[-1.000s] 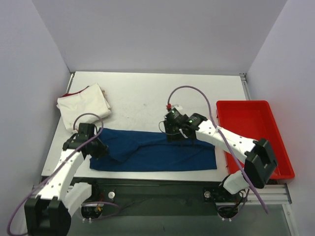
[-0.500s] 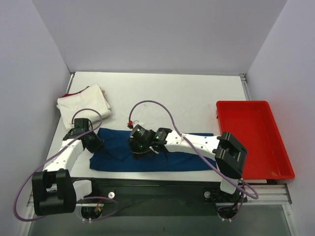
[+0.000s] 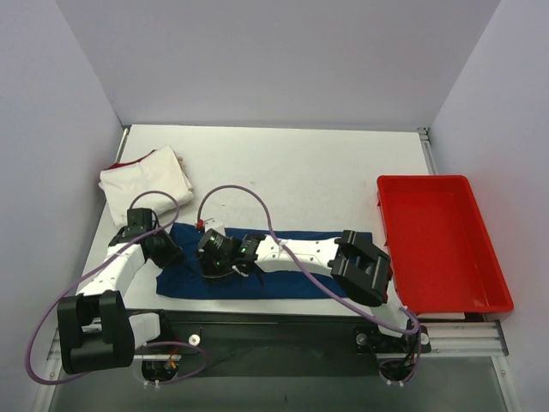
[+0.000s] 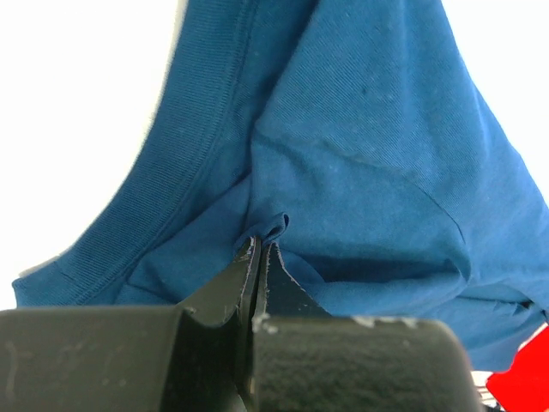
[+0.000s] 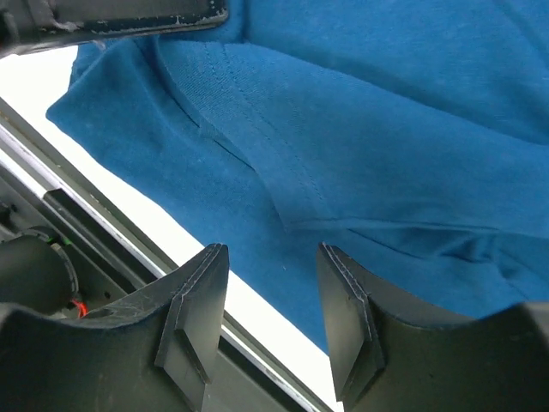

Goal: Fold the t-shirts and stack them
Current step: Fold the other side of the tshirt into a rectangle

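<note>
Two t-shirts show from above. The cream t-shirt (image 3: 146, 178) lies bunched at the far left corner of the desk (image 3: 300, 167), close beside the blue one's left end. The blue t-shirt (image 3: 292, 285) stretches as a long band along the near edge. My left tool (image 3: 168, 254) sits at its left end and my right tool (image 3: 214, 263) is just beside it. I judge both are placed there to work a fold at that end. The red tray (image 3: 429, 182) stands off to the right.

From my left wrist, the tool is pinched tight on a small ridge of blue cloth, probably to anchor that end.

From my right wrist, the tool's fingers stand apart and hold nothing. They are poised over the shirt's hemmed edge near the desk rim, ready, I think, to take hold.
</note>
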